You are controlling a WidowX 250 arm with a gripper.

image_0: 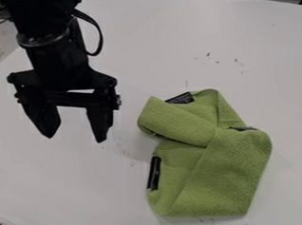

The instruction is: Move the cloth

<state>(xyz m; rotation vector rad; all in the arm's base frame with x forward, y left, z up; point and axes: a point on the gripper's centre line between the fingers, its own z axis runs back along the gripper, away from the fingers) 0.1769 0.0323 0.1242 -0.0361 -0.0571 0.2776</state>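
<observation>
Gripper [76, 138], fingers parted, beside the green cloth [211, 182]; closure should follow lowering astride the cloth's nearest fold [178, 122].

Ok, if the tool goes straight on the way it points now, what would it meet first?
Probably the white tabletop, beside the green cloth rather than on it; how high the tool hangs is unclear.
</observation>
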